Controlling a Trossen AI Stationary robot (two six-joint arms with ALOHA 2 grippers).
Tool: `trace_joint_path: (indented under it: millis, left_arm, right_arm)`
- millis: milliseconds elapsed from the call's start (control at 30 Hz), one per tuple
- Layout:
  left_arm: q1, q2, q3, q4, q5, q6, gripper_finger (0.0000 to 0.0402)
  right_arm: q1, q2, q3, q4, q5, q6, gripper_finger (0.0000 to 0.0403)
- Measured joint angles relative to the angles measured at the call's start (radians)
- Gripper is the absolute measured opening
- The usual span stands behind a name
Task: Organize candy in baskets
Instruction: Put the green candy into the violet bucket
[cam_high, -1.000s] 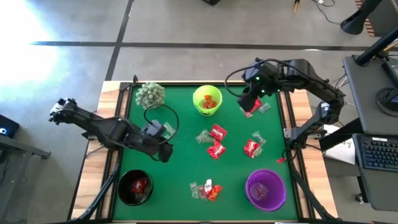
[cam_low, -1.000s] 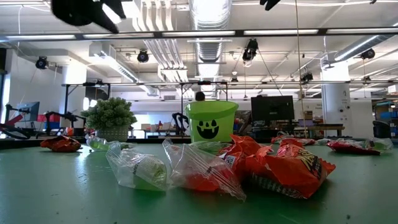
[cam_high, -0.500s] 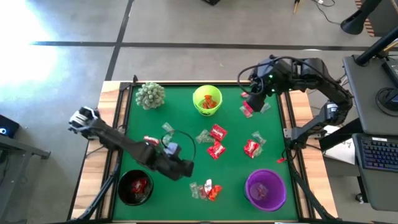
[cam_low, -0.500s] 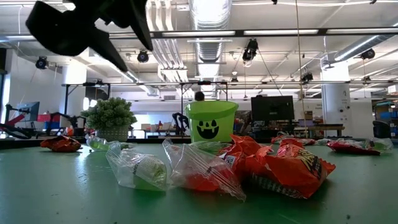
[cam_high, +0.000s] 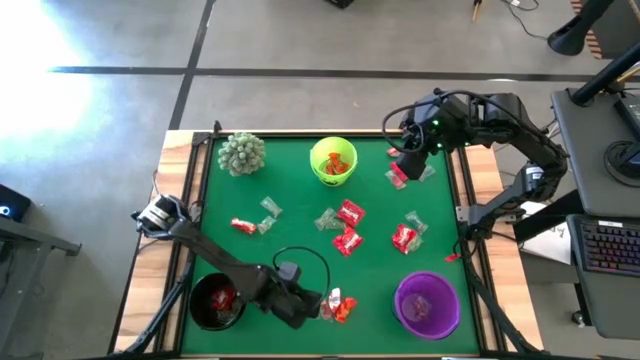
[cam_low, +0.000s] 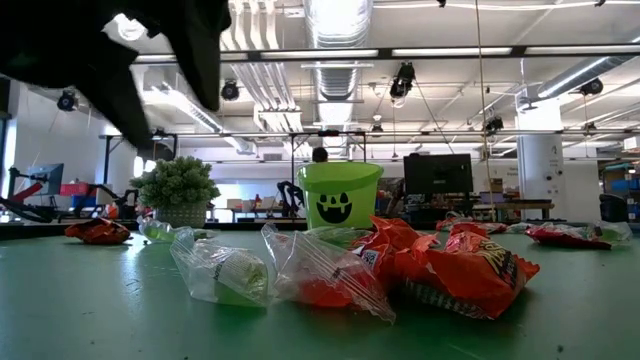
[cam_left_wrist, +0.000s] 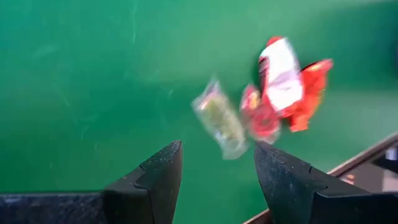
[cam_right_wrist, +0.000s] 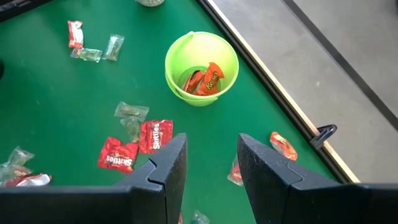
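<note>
Your left pincer (cam_high: 308, 303) has swept from the middle of the green bench (cam_high: 290, 180) down to its near edge and now hangs over the small candy cluster (cam_high: 333, 305) lying between the black basket (cam_high: 217, 300) and the purple basket (cam_high: 427, 304). Its jaws have opened slightly on the way and hold nothing; the wrist view shows a pale clear-wrapped sweet (cam_left_wrist: 219, 118) and red-wrapped ones (cam_left_wrist: 283, 84) just ahead of the open fingers (cam_left_wrist: 155, 177). That reads as a lined-up pick, not yet a grip, so the next thing you need is a clean descent onto one piece only.

Your right pincer (cam_high: 400, 168) has held its place near the far right corner, above a red candy (cam_high: 397, 176), jaws part open with nothing between them as far as its own camera shows.

The lime green basket (cam_high: 333, 161) already has orange sweets inside, the black one some red. Loose candy lies in the middle of the bench (cam_high: 346, 228) and toward the left (cam_high: 243, 226), so much sorting remains
</note>
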Motion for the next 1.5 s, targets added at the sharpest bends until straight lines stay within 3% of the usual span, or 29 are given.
trace_joint_path:
  millis: [333,567,800,1000,1333,1500]
  left_arm:
    - [0.007,0.110,0.033,0.038,0.031,-0.030,0.0182]
    - [0.040,0.154,0.033,0.144,0.033,-0.008,0.0182]
    - [0.053,0.172,0.006,0.144,0.045,-0.003,0.0174]
    - [0.052,0.170,-0.009,0.142,0.050,-0.001,0.0144]
    - [0.048,0.169,-0.005,0.127,0.053,0.047,0.0052]
    - [0.048,0.167,0.001,0.133,0.056,0.076,0.0039]
  right_arm:
    - [0.000,0.000,0.000,0.000,-0.005,0.016,0.0134]
    - [0.000,0.000,0.000,0.000,-0.005,0.016,0.0134]
    - [0.000,-0.001,0.000,0.000,-0.035,0.015,0.0134]
    - [0.000,-0.003,0.000,0.000,-0.079,0.014,0.0134]
    - [0.000,-0.003,0.000,0.000,-0.079,0.002,0.0134]
    - [0.000,-0.003,0.000,0.000,-0.077,0.002,0.0134]
